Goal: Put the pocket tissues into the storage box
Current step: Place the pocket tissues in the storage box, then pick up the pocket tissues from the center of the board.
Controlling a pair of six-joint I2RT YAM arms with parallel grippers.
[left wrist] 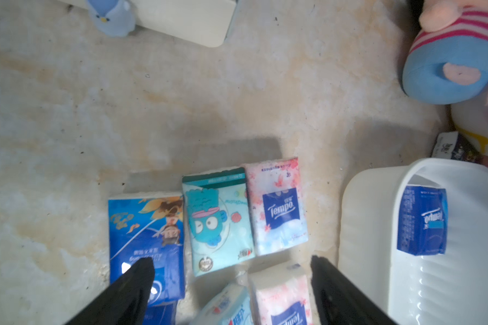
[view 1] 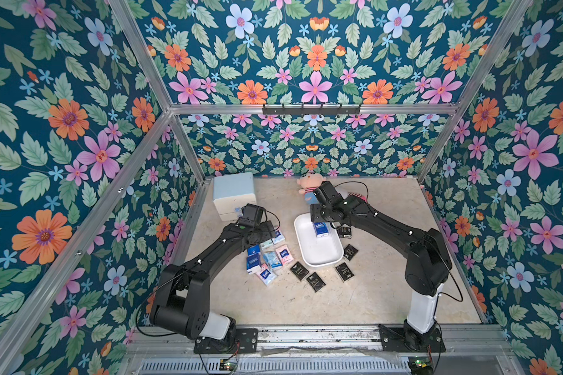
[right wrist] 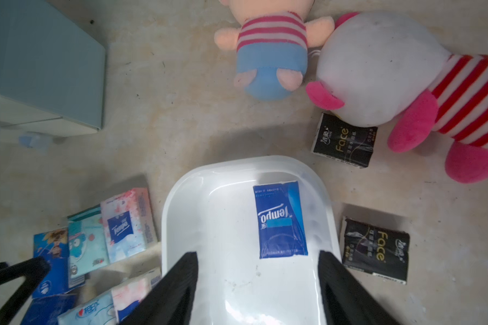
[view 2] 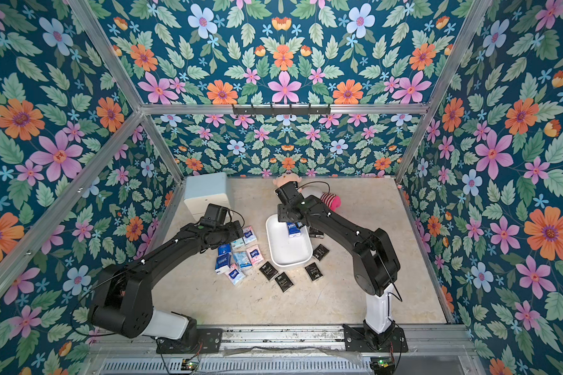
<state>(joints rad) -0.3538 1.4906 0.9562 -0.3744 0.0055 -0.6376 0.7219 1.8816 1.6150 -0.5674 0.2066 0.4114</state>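
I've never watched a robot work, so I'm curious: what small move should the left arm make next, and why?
Probably lower the left gripper onto the pocket tissues beneath it and close. Its jaws stand open and empty over that loose pile, while only one blue packet lies in the storage box, under the open right gripper.

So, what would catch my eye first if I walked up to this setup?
Probably the floral wallpaper covering every wall. Next, the white storage box mid-table, which holds a single blue packet, with the right gripper open above it. Beside it lies a colourful scatter of pocket tissues, and a striped plush doll lies at the back.
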